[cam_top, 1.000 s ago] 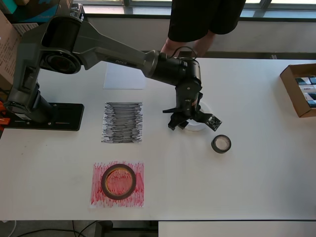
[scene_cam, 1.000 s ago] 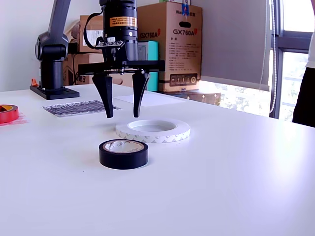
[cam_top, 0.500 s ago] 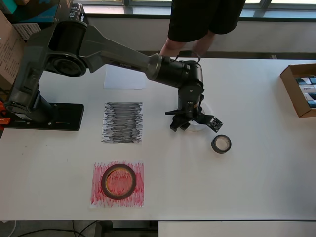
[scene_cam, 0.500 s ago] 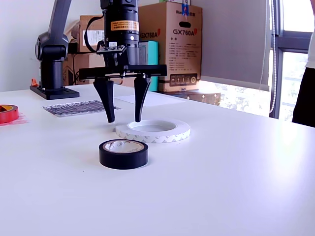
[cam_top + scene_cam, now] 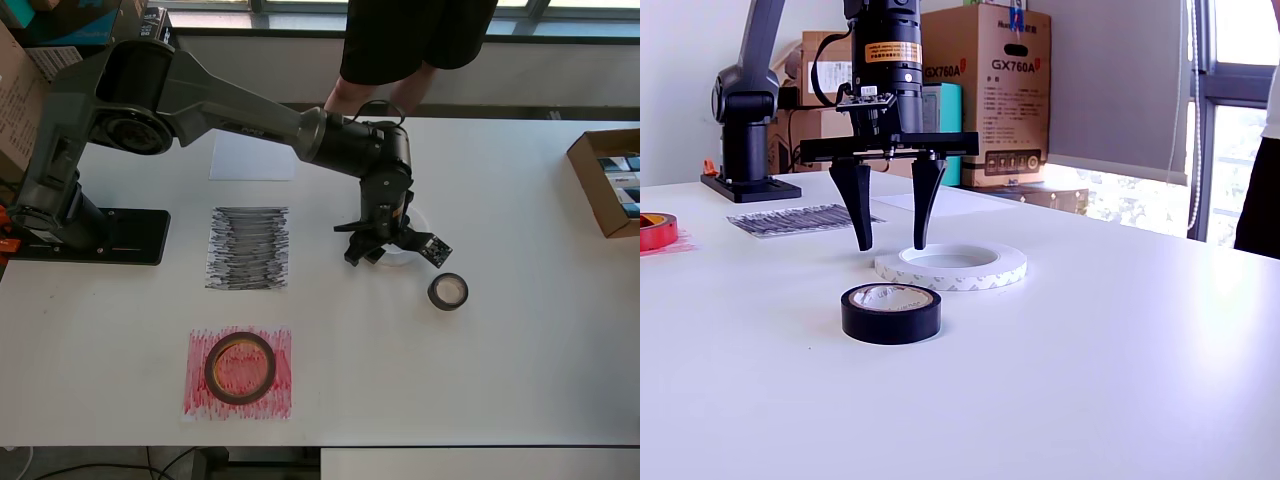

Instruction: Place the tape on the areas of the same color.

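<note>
My gripper (image 5: 890, 247) (image 5: 363, 255) is open and points straight down, its fingers straddling the near-left rim of the white tape ring (image 5: 951, 265), which lies flat on the table and is mostly hidden under the arm in the overhead view. The small black tape roll (image 5: 448, 291) (image 5: 891, 312) lies apart, close by. The reddish-brown tape ring (image 5: 240, 367) (image 5: 654, 230) rests on the red-scribbled sheet (image 5: 239, 372). The black-scribbled sheet (image 5: 248, 247) (image 5: 800, 219) and the plain white sheet (image 5: 252, 156) are bare.
The arm's base (image 5: 88, 235) stands at the overhead view's left. An open cardboard box (image 5: 608, 181) sits at the right table edge. A person (image 5: 415, 40) stands at the far side. Cardboard boxes (image 5: 982, 90) are stacked behind the table in the exterior view.
The gripper came down about the white ring's rim and shifted slightly over it between the earliest frame and half a second ago. Since then nothing has visibly moved.
</note>
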Controlling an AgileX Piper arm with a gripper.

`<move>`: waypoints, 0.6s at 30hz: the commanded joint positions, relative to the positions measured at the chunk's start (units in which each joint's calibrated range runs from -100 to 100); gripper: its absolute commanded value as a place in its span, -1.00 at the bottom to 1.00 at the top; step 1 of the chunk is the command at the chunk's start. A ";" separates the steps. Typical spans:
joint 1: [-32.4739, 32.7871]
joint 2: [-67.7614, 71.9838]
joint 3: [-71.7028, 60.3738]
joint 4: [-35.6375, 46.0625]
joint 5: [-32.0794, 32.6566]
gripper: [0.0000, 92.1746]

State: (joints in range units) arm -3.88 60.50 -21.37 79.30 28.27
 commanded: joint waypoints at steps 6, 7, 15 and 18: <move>-0.69 0.77 0.88 -0.52 -0.10 0.17; -0.93 0.86 0.88 -0.43 -0.10 0.17; -1.16 1.05 0.88 -0.43 -0.35 0.13; -1.16 1.05 0.88 -0.43 -0.35 -0.07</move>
State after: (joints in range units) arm -4.73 61.42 -20.14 79.30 28.27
